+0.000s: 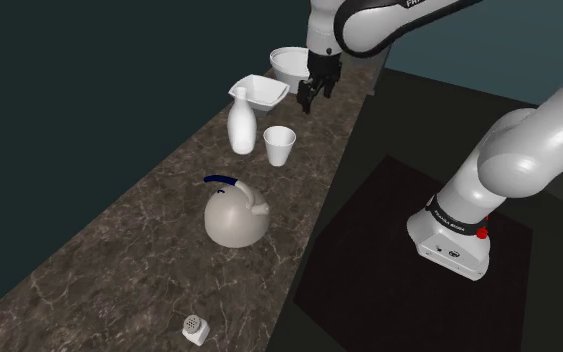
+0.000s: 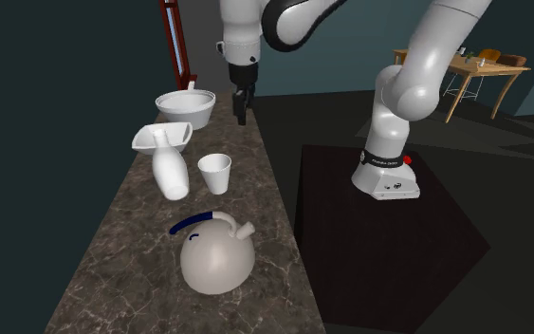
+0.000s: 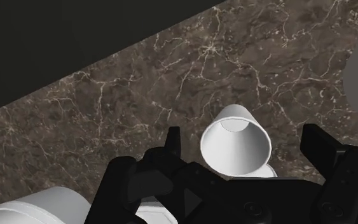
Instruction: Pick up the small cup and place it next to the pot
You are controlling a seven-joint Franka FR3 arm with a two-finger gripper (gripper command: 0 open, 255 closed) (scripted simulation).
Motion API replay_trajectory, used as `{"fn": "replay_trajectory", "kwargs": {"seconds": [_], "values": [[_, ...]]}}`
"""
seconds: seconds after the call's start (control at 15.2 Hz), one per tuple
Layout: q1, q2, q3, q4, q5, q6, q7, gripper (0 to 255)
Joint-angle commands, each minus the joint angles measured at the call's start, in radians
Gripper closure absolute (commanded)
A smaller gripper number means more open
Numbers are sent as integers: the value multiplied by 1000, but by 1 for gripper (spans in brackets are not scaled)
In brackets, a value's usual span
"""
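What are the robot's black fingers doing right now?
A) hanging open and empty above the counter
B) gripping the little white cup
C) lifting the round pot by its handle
A: the fingers stand apart, clasping nothing, while the small cup and the pot both sit on the counter below.

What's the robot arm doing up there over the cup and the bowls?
The white arm's black gripper hovers open above the dark marbled counter, holding nothing. Below it, the small white cup stands upright next to a white bottle, and nothing is touching it. The rounded pot with the blue handle sits farther along the counter, apart from the cup. The cup has not been picked up yet.
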Motion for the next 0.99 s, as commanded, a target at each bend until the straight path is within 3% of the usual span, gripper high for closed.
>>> {"fn": "replay_trajectory", "kwargs": {"seconds": [0.0, 0.46, 0.92], "values": [[-4, 69, 17, 13, -23, 51, 41, 0], [-10, 352, 50, 129, -160, 187, 202, 0], [37, 640, 19, 315, -304, 252, 347, 0]]}}
